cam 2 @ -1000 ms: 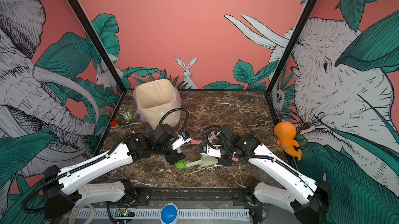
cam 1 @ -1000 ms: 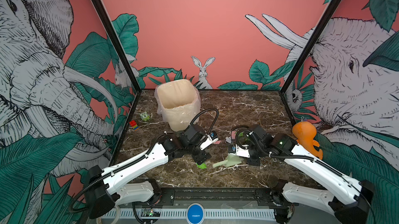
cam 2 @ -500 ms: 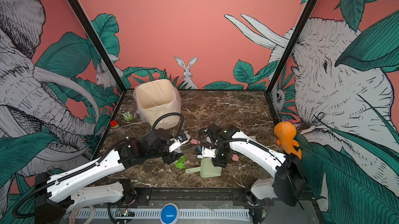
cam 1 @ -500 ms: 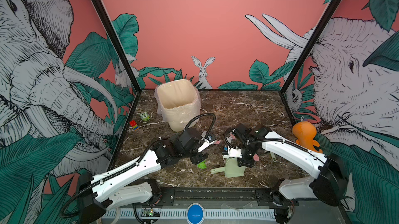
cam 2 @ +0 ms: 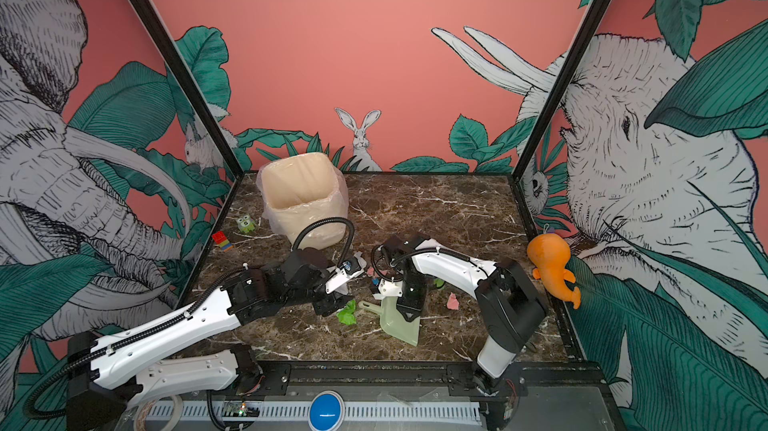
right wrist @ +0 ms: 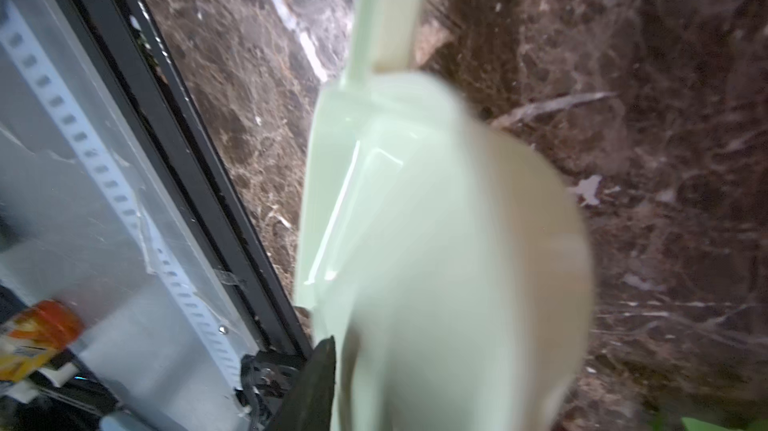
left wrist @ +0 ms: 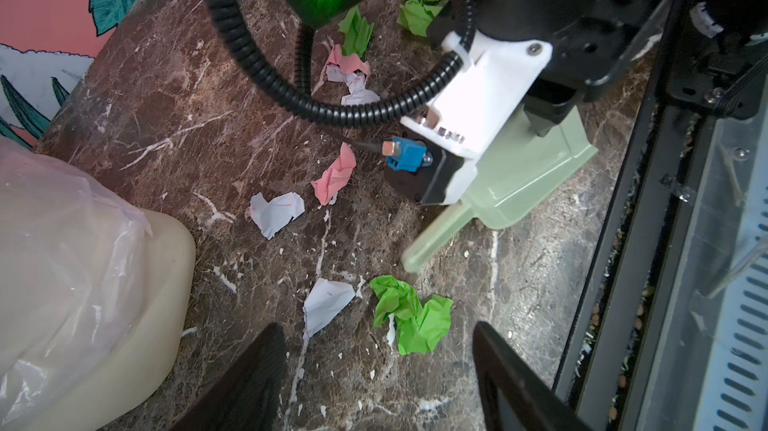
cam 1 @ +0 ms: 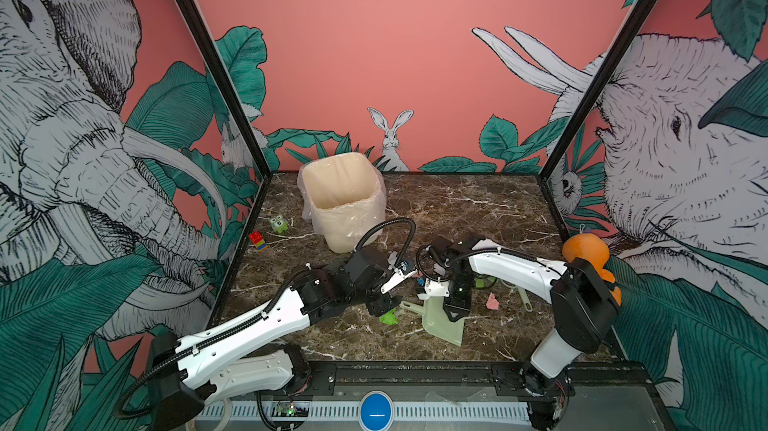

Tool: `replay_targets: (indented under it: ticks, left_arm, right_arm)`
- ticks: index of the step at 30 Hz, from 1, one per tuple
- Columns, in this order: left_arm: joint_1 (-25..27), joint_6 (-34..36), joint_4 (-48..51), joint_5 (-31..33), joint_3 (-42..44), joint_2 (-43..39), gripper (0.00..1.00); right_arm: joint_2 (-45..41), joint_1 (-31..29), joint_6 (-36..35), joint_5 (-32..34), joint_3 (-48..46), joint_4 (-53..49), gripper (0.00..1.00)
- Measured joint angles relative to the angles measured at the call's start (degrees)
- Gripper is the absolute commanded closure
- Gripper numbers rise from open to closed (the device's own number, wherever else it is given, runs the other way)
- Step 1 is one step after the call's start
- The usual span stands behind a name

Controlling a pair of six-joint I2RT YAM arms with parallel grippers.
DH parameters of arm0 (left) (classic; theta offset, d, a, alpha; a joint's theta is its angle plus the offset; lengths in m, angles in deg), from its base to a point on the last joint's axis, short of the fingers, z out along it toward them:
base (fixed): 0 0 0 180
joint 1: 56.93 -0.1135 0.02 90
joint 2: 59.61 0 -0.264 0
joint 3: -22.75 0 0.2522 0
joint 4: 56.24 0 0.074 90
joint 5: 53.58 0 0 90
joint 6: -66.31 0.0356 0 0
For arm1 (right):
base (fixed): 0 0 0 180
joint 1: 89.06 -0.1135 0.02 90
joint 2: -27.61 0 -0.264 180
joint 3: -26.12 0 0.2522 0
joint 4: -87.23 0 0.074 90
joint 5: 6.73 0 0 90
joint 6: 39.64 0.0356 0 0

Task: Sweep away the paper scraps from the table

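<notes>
We see bare tabletop [cam 1: 478, 208] free across the back right, while the lined bin [cam 1: 345, 217] blocks the back left and the dustpan [cam 1: 442, 321] crowds the front middle.

Blurry pale-green dustpan [right wrist: 415, 242] in the right wrist view, one end off-frame.

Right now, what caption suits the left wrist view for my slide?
Open left gripper above green, pink and white paper scraps on the marble table, near a pale-green dustpan.

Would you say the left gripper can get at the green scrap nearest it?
Probably yes: the left gripper is open and the green scrap lies uncovered on the table just ahead of its fingers; the dustpan handle ends beside it, not over it.
</notes>
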State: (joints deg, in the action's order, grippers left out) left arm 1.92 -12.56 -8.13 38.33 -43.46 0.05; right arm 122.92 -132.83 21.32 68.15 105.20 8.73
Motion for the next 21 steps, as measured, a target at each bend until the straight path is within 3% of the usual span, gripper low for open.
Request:
replay_targets:
  ticks: [14,21]
  left_arm:
    - [0.7,-0.5,0.0,-0.9,0.0,0.9,0.26]
    - [0.7,-1.6,-0.2,-0.8,0.0,2.1,0.24]
  right_arm:
    - [-7.0,2.2,4.1,8.5,0.0,4.9,0.25]
    - [-15.2,12.6,14.7,14.2,-0.9,8.1,0.21]
